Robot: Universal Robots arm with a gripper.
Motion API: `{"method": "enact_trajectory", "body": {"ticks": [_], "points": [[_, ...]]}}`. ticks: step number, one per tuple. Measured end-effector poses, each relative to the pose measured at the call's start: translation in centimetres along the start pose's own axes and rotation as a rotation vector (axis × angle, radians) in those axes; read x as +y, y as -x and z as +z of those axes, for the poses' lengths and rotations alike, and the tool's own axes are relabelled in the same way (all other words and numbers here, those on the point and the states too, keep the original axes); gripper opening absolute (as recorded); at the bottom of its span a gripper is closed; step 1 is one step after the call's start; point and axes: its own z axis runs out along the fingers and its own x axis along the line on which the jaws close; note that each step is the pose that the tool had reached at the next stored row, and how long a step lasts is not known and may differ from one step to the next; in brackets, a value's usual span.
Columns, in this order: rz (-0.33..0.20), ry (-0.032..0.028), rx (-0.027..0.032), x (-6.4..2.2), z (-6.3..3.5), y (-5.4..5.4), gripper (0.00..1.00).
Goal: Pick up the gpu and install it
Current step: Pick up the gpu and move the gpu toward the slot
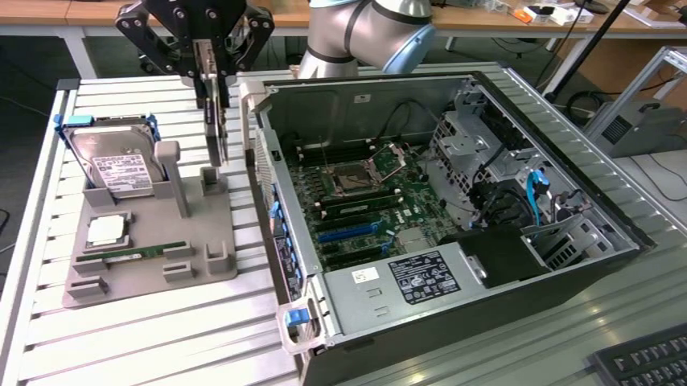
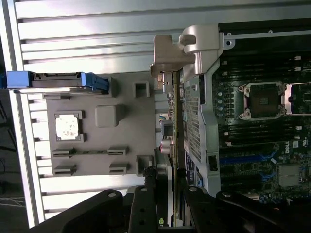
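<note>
Exterior and wrist views of the workcell. The pincer (image 1: 215, 74) (image 2: 170, 209) was closed on the gpu (image 1: 215, 121) (image 2: 176, 127), gripping the card by its upper part, one finger on each face; the card hung upright and edge-on, just beside the outer wall of the open computer case (image 1: 451, 217) (image 2: 204, 97), over the near-case edge of the grey fixture (image 1: 150, 277) (image 2: 126, 141); its lower end hung in the air, well above the fixture and touching no post. The fixture, resting on the slatted tabletop (image 1: 161, 342), carried a hard drive with blue handles (image 1: 116, 165) (image 2: 58, 80) standing in its slot, a processor (image 1: 108, 231) (image 2: 67, 127) lying flat, and a RAM stick (image 1: 137, 255) lying on edge. Inside the case the motherboard (image 1: 355, 201) lay exposed, its blue expansion slot (image 1: 346, 233) unoccupied; the robot arm (image 1: 365, 32) rose behind the case; a keyboard (image 1: 644, 362) sat at the exterior view's lower right.
</note>
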Motion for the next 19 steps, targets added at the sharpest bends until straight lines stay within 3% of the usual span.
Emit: {"method": "enact_trajectory", "body": {"ticks": [19], "points": [[0.0,0.0,0.0,0.05,0.02,0.68,0.27]]}}
